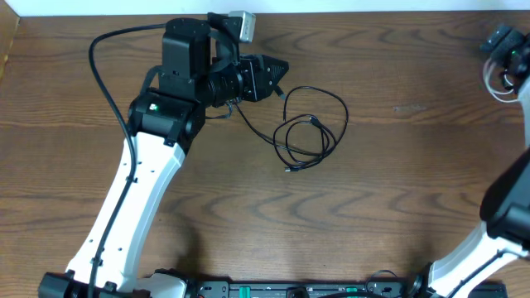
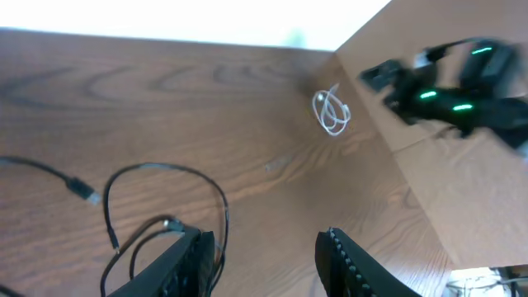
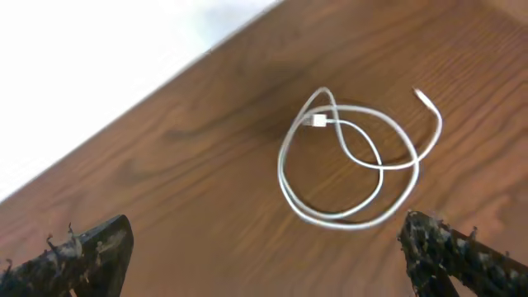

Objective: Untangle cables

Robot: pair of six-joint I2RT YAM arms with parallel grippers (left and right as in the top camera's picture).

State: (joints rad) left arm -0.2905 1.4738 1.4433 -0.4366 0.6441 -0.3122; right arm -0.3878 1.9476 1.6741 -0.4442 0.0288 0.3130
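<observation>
- Left gripper (image 2: 264,241): jaws apart, nothing between them. Only the finger ends show, cut off by the bottom of the wrist view.
- Black cable (image 2: 165,167): loose loops on the table (image 1: 397,215), just beside the left gripper. One loop runs up to the left finger (image 2: 177,264) and passes out of sight behind it; contact cannot be told. One small plug lies free at the left of the view.
- Right gripper (image 3: 264,229): jaws wide apart, holding nothing, over the white cable (image 3: 319,122).
- White cable: a loose coil crossing itself, both plug ends free, at the table's far right corner. Overhead, most of it is hidden under the right gripper and cut by the edge.
- The two cables lie well apart.
- Right arm (image 2: 445,91): blurred in the left wrist view, with green lights.
- Left arm (image 1: 132,182): one green light near its joint.
- Rail (image 1: 290,290) at the overhead's bottom edge: green markings, too small to read.
</observation>
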